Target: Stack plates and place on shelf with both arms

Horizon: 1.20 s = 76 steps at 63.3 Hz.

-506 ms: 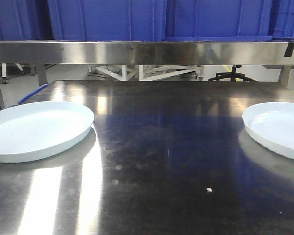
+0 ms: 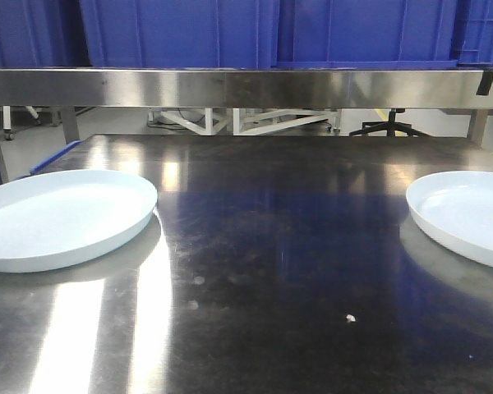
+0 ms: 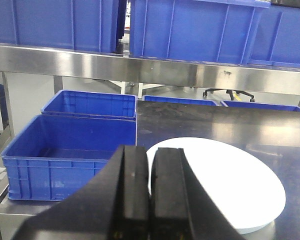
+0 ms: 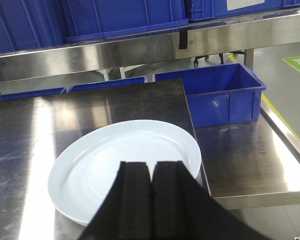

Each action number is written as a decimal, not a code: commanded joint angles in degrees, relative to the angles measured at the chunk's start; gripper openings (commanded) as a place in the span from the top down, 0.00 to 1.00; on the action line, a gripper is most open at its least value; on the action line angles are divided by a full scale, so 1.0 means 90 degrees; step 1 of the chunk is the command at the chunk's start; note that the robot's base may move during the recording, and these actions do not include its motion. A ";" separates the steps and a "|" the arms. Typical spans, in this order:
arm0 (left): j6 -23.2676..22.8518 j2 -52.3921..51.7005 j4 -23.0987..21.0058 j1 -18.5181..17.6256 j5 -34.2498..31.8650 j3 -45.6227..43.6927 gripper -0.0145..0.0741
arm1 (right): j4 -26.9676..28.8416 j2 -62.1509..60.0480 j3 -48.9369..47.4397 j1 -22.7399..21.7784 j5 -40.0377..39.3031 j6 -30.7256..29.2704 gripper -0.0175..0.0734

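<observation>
Plates: the left plate (image 2: 62, 217) and the right plate (image 2: 468, 213) lie flat and well apart on the steel table (image 2: 279, 271), not stacked. My left claw (image 3: 150, 200) is near its plate's edge, fingers pressed together, gripping nothing. Same deal with my right claw (image 4: 151, 200).

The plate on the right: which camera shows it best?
The right wrist view: nearly the whole plate shows, only its near edge hidden behind the right gripper. The front view crops it; the left wrist view misses it.
</observation>
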 commanded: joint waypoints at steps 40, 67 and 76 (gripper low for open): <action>-0.0028 0.2057 0.0259 -0.0026 0.2006 -0.3473 0.73 | -0.0018 -0.0121 0.0010 -0.0006 -0.0559 -0.0046 0.75; 0.0065 0.5912 0.0445 -0.0026 0.4036 -0.6444 0.73 | -0.0018 -0.0121 0.0010 -0.0006 -0.0559 -0.0046 0.75; 0.0134 0.5973 0.0432 -0.0026 0.3964 -0.6471 0.73 | -0.0018 -0.0121 0.0010 -0.0006 -0.0559 -0.0046 0.75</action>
